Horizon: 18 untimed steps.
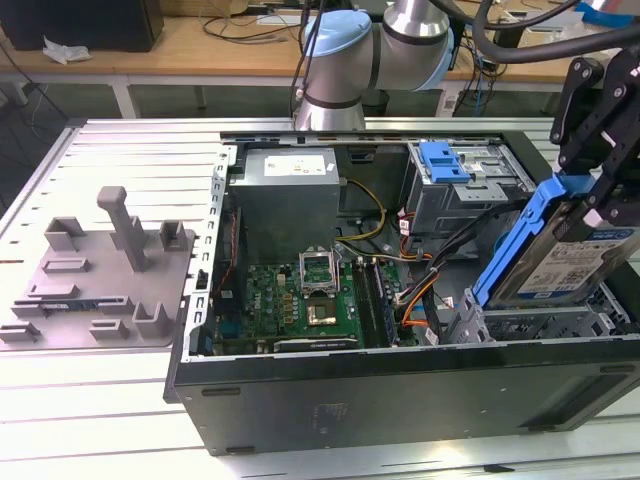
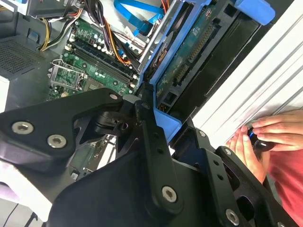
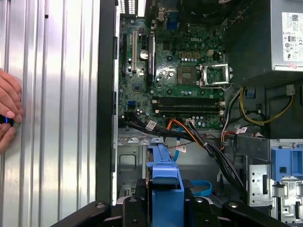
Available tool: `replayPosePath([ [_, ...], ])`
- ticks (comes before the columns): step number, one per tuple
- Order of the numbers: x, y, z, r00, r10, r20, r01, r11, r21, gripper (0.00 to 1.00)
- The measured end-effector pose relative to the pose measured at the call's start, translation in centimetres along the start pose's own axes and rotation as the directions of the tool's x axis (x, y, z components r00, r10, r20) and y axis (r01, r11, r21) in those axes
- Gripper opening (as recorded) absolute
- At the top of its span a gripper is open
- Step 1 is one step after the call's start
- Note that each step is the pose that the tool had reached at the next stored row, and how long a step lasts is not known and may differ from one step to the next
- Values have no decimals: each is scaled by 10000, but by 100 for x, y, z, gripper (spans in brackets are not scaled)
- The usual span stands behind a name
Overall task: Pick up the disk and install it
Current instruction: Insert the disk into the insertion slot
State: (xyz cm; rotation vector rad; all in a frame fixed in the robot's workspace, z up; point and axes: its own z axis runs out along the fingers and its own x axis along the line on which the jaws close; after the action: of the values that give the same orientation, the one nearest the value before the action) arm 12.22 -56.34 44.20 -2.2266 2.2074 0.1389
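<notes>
Nearest us in the exterior view is the side wall of the case (image 1: 400, 395), which lies open on the worktop (image 1: 100, 430). Just behind that wall, at the exterior view's right, the gripper (image 1: 603, 205) is opening at the upper end of the disk (image 1: 560, 255). The first wrist view shows the blue frame between the opening fingers. The disk is tilted, with its lower end at the mouth of the bay (image 1: 535, 325) and not seated. We cannot tell whether it touches the metal.

We judge the tilt to be the main risk. Let go at a tilt, the disk could catch a frame corner on the bay's edge and jam or twist. The cables (image 1: 425, 290) just beside the bay could also get trapped under it. A hand (image 3: 8, 111) rests on the worktop near the case — close enough to matter if the arm (image 1: 345, 60) swings wide.

Farther in lie the motherboard (image 1: 300, 295) and the power supply (image 1: 290, 190). A bare blue bracket (image 1: 445, 160) sits in the far cage, well apart from the disk.
</notes>
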Motion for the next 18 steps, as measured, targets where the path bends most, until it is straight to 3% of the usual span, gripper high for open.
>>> replayPosePath([
  [18,12,-11,169,10000,0,0,0,10000,1,37],
])
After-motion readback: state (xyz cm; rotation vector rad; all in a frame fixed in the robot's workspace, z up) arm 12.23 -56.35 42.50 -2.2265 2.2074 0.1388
